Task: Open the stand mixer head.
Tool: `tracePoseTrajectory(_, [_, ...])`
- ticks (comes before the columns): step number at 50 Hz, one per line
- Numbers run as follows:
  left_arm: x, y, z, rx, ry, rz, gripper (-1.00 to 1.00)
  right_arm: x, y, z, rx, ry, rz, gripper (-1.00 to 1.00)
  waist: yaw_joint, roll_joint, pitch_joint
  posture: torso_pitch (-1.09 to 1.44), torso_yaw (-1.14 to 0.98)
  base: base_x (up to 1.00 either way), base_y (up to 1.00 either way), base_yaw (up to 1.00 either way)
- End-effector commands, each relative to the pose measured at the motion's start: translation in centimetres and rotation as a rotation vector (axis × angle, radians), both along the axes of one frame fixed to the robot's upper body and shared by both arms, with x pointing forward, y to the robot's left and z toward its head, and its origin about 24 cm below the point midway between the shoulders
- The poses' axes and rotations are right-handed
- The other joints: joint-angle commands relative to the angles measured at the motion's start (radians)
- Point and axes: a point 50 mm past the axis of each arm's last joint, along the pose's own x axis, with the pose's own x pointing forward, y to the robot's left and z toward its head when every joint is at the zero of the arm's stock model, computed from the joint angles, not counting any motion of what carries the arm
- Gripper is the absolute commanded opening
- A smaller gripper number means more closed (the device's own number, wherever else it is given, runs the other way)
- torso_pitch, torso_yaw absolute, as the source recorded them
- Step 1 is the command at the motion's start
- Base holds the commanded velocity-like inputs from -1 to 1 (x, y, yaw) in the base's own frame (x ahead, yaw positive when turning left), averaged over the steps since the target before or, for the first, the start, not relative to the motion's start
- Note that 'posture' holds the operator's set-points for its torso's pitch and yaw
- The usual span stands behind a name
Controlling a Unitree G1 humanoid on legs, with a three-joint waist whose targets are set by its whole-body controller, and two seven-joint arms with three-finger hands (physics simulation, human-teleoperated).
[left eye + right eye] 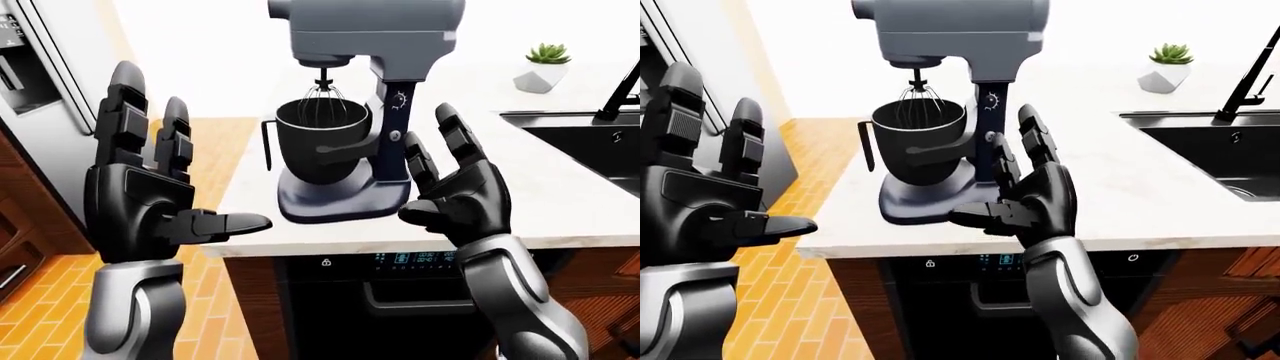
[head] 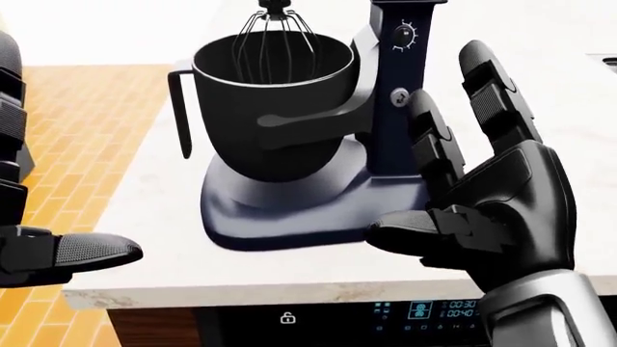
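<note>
A dark stand mixer stands on the white counter. Its grey head is down, the whisk hanging into the black bowl. My right hand is open, fingers raised, just right of the mixer's column and touching nothing. In the head view the same right hand stands beside the column and base. My left hand is open too, held up off the counter's left end, thumb pointing toward the mixer.
A black sink with a faucet lies at the right, a small potted plant beyond it. An oven panel sits under the counter edge. A refrigerator stands at the left over orange tiled floor.
</note>
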Motion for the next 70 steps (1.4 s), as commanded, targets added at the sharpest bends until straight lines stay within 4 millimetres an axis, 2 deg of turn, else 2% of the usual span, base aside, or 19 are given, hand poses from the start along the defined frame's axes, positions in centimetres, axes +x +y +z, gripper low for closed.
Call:
tracePoseTrajectory(1, [-0.4, -0.1, 1.0, 0.005, -0.064, -0.002, 1.0, -0.3, 0.1, 1.3, 0.011, -0.074, 0.005, 1.0, 0.0, 0.001, -0.006, -0.25, 0.0, 0.0, 0.0, 0.0])
tracePoseTrajectory(70, [-0.4, 0.0, 1.2, 0.004, -0.068, 0.0, 1.0, 1.6, 0.9, 0.6, 0.001, -0.055, 0.019, 1.0, 0.0, 0.006, -0.005, -0.25, 0.0, 0.0, 0.0, 0.0])
